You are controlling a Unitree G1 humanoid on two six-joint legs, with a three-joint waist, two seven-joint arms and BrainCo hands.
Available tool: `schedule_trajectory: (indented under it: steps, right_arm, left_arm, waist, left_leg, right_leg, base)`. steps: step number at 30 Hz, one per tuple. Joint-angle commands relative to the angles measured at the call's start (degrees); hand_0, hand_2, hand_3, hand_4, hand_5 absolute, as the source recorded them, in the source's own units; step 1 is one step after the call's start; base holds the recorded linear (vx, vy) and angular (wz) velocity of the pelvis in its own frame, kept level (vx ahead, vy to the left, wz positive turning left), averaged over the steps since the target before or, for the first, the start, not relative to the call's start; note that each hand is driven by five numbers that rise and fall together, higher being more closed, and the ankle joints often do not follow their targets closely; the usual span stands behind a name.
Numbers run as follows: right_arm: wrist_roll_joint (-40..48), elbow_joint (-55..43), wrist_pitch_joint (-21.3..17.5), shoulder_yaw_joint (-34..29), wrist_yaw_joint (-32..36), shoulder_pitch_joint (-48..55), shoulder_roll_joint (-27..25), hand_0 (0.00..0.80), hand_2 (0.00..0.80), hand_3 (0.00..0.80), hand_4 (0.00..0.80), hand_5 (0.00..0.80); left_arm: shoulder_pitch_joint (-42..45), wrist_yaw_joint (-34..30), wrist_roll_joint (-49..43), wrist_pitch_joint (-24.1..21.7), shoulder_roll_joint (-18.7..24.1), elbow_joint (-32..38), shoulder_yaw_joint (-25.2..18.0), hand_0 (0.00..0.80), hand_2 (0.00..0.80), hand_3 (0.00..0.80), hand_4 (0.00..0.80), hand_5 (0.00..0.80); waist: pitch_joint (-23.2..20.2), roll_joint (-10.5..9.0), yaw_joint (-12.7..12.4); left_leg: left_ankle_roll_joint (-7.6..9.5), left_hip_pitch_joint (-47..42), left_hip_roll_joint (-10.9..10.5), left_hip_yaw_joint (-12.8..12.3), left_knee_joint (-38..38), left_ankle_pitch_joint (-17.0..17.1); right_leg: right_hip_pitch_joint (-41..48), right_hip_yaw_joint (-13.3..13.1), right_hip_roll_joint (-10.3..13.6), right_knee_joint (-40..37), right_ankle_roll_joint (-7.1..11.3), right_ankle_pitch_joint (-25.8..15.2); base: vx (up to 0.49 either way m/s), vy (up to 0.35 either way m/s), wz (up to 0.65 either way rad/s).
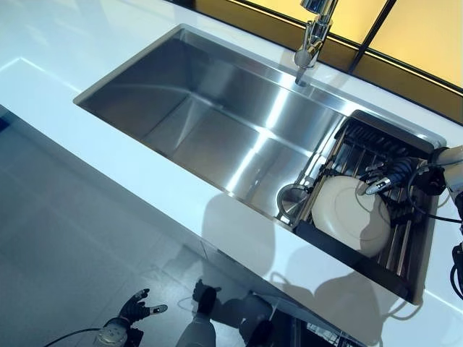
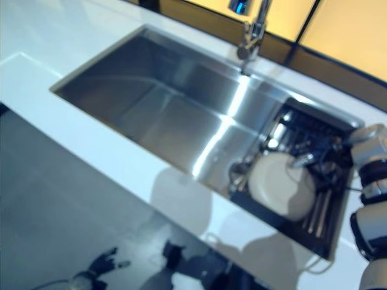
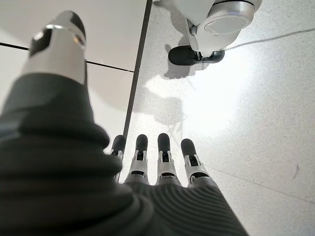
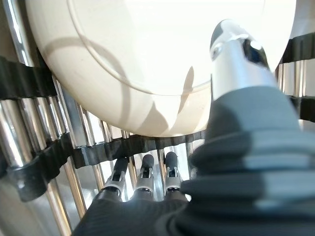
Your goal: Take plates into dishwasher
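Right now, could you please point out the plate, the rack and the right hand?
plate [image 1: 347, 215]: left eye view, its centre.
rack [image 1: 362, 260]: left eye view, its dark front edge.
right hand [image 1: 391, 176]: left eye view, its fingers.

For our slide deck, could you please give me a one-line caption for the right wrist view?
Right hand open above the rack, fingers reaching under the white plate.

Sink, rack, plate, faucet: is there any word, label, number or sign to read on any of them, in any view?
None. No text shows in any view.
Plate: plain cream, no mark.
Rack: bare metal bars, black strips, no label.
Sink and faucet: bare steel, no print.
Right robot hand and left robot hand: no marks readable.
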State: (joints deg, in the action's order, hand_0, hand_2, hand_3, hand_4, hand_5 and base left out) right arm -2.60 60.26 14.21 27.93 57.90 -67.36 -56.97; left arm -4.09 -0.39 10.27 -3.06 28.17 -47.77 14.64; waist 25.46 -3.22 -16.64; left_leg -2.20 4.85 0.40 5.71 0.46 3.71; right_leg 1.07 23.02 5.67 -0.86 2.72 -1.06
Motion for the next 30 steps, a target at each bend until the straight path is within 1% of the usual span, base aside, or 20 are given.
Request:
schedule_trajectory:
  steps: [1, 8, 15, 22, 30]
  right_arm:
    - [0.92, -0.94, 2.55, 7.37, 10.95, 4.29, 4.37, 0.0, 0.0, 0.0, 0.0, 0.0]
    - [0.09, -1.54, 2.8, 7.46, 12.66, 4.9, 4.84, 0.0, 0.0, 0.0, 0.0, 0.0]
    - [0.27, -1.99, 3.37, 7.7, 15.82, 5.26, 5.66, 0.0, 0.0, 0.0, 0.0, 0.0]
    - [0.76, -2.71, 3.57, 6.94, 17.05, 6.04, 6.42, 0.0, 0.0, 0.0, 0.0, 0.0]
    - [0.95, -3.13, 3.37, 6.77, 21.88, 6.85, 7.33, 0.0, 0.0, 0.0, 0.0, 0.0]
  left_arm:
    - [0.02, 0.3, 0.7, -0.48, 1.52, 2.43, 0.8, 0.0, 0.0, 0.0, 0.0, 0.0]
    - [0.1, 0.34, 0.07, -0.62, 1.11, 1.56, 0.3, 0.0, 0.0, 0.0, 0.0, 0.0]
    - [-0.26, 0.56, -0.47, -0.9, 0.63, 0.54, 0.2, 0.0, 0.0, 0.0, 0.0, 0.0]
    - [-0.12, 0.55, -0.54, -0.79, 0.59, 0.48, 0.04, 0.0, 0.0, 0.0, 0.0, 0.0]
    - [-0.52, 0.39, -0.69, -0.96, 0.63, -0.12, -0.16, 0.0, 0.0, 0.0, 0.0, 0.0]
  waist:
    - [1.12, 0.02, -1.25]
    - [0.66, -0.45, -1.31]
    - [0.24, -0.95, -1.41]
    - [0.09, -0.99, -1.43]
    - [-0.2, -1.02, -1.61]
  left_leg:
    - [-0.88, 3.48, 1.15, -0.68, -1.39, 2.73]
    - [-0.94, 3.05, 1.29, -0.68, -1.42, 2.54]
    - [-0.91, 2.73, 1.22, -0.56, -1.44, 2.41]
    - [-0.86, 2.55, 1.19, -0.48, -1.61, 2.39]
    - [-0.92, 2.78, 1.08, -0.27, -1.75, 2.51]
  right_leg:
    - [-4.46, -1.97, 1.94, 7.32, 1.48, -0.32]
    - [-3.82, -2.14, 1.81, 7.14, 1.34, -0.13]
    - [-3.4, -2.22, 1.73, 7.01, 1.29, -0.04]
    - [-3.25, -2.32, 1.73, 6.93, 1.28, 0.05]
    - [-3.28, -2.3, 1.73, 6.72, 1.34, 0.1]
  base:
    - [0.021, -0.001, 0.05]
    - [0.011, 0.0, 0.04]
    - [0.0, 0.0, 0.0]
    - [0.004, 0.004, 0.02]
    - [0.0, 0.0, 0.0]
